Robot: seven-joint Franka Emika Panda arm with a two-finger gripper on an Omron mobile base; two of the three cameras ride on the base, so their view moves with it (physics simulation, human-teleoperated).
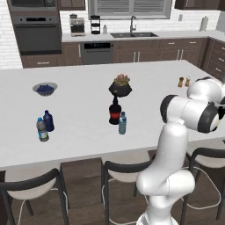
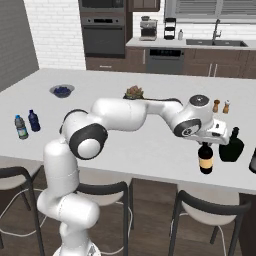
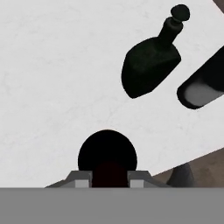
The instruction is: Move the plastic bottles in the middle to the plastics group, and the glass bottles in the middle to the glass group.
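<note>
In the left base view, I'm seeing the squat red-label bottle [image 1: 114, 111] and the pale-blue bottle [image 1: 122, 123] standing side by side mid-tabletop [image 1: 79, 140], neither moved yet. The plastics group, a dark-blue bottle [image 1: 48, 121] and a labelled clear bottle [image 1: 42, 130], is sitting well apart to their left.

In the right base view, I'm holding the wine bottle [image 2: 205, 160] by its neck with the hand [image 2: 204, 144], closed on it, the bottle upright near the tabletop's front edge. Just beside it is standing a black flask-shaped bottle [image 2: 231, 146], and another dark bottle [image 2: 253, 160] is showing at the frame edge.

In the hand view, I'm looking down on the wine bottle's top between the fingertips [image 3: 82, 180], with the black bottle lying ahead. So I'm judging the first glass delivery nearly finished; two bottles are remaining.
</note>
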